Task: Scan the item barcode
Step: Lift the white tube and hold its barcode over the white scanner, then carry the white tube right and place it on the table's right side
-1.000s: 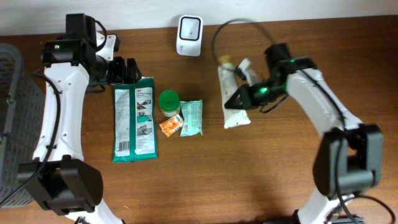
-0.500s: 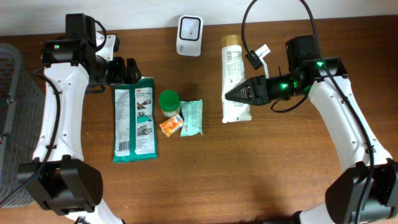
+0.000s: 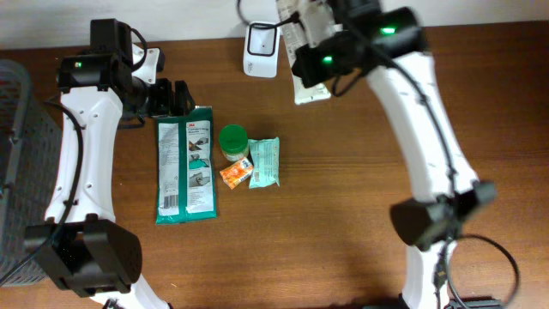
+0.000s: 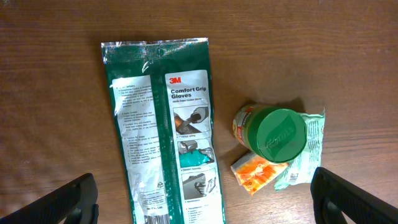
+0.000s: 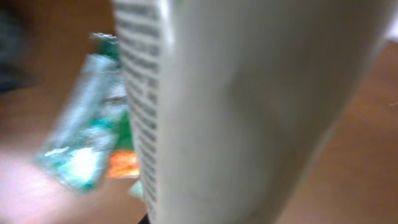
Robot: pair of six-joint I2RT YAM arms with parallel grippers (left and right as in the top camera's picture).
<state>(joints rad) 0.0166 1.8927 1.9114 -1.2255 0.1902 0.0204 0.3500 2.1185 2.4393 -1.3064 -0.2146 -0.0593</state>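
The right gripper [image 3: 321, 63] is holding a white tube [image 3: 312, 91] up at the far edge of the table [image 3: 343, 223], with its jaws pinched tight on the tube. The tube is showing just to the right of the white scanner [image 3: 261, 39] from overhead, very near it in the picture; whether the two are touching is not clear from there. In the right wrist view the tube [image 5: 249, 93] is filling most of the picture, blurred, with rows of small print running down its left side.

The left gripper [image 3: 176, 96] is hovering over the top end of a green glove packet [image 3: 185, 163] with its jaws spread wide and nothing between them. Its two fingers [image 4: 68, 199] are showing at the bottom corners of the left wrist view, well apart. The glove packet is lying flat and lengthwise on the table. Just right of it a jar with a green lid [image 3: 233, 142] is standing upright, an orange sachet [image 3: 233, 174] is lying against the jar's near side, and a pale green packet [image 3: 264, 163] is resting beside them. A grey basket [image 3: 13, 172] is sitting at the table's left edge
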